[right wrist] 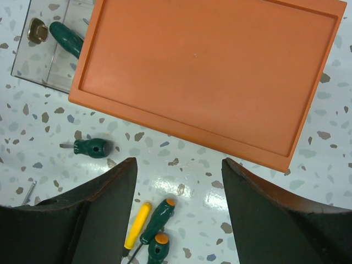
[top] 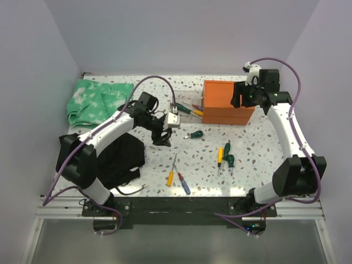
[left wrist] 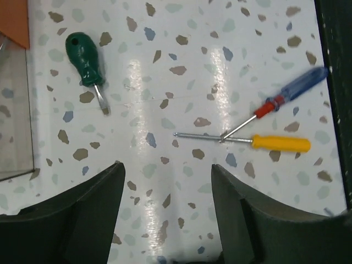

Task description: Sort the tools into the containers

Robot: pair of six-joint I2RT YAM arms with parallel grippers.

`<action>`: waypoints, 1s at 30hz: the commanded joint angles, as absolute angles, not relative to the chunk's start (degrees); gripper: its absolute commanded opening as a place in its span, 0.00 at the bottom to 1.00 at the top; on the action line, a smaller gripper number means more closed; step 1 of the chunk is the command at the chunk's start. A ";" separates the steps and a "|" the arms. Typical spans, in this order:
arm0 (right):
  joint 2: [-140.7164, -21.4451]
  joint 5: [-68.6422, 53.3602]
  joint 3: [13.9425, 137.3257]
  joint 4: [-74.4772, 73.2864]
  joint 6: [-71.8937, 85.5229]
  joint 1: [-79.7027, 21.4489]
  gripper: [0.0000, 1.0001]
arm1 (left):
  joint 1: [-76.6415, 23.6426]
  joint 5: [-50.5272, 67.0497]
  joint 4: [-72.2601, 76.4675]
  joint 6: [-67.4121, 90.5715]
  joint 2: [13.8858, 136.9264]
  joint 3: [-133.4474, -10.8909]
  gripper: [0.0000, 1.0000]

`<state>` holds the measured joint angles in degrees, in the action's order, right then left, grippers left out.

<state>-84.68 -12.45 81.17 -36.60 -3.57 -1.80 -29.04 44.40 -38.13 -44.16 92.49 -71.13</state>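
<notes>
Above the arms, we see a speckled white tabletop [top: 258, 137] closed in by plain pale walls [top: 181, 33]. An orange chest [top: 225, 102] stands at the far side with one clear drawer [top: 184, 108] pulled out to its left. Loose screwdrivers [top: 220, 155] lie on the near half. A green cloth [top: 96, 102] sits far left and a black cloth [top: 121, 157] near left. The left gripper [top: 163, 136] hangs just beside the drawer, and the right gripper [top: 239, 98] hangs over the chest.

At the left wrist, we see its fingers [left wrist: 82, 214] apart and empty over glossy speckle. A stubby green screwdriver [left wrist: 85, 55] lies beyond them. A blue-handled screwdriver [left wrist: 291, 91] and a yellow-handled screwdriver [left wrist: 280, 143] cross shafts.

At the right wrist, we see fingers [right wrist: 88, 220] apart, holding nothing, above the chest's lid. A green-handled screwdriver [right wrist: 66, 38] lies in the drawer.
</notes>
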 commanded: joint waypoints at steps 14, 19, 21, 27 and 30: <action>-83.15 -12.66 80.69 -38.67 -5.62 -1.58 0.67 | -44.11 52.73 -60.74 -103.02 105.99 -76.82 0.58; -80.69 -13.10 78.31 -38.32 -5.19 -1.58 0.67 | -48.42 53.35 -53.36 -98.18 106.78 -73.75 0.56; -79.81 -12.92 77.52 -38.67 -5.54 -1.50 0.67 | -49.56 53.35 -52.21 -97.56 107.75 -73.04 0.53; -76.91 -12.39 75.24 -39.02 -6.50 -1.50 0.67 | -52.29 51.43 -52.65 -97.65 109.16 -71.11 0.49; -76.03 -12.48 74.10 -38.58 -5.89 -1.50 0.67 | -53.43 49.40 -52.21 -97.56 110.30 -69.44 0.46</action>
<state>-78.48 -12.53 75.40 -39.16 -5.50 -1.80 -52.16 50.06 -53.58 -97.51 109.16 -71.18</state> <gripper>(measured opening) 0.667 0.486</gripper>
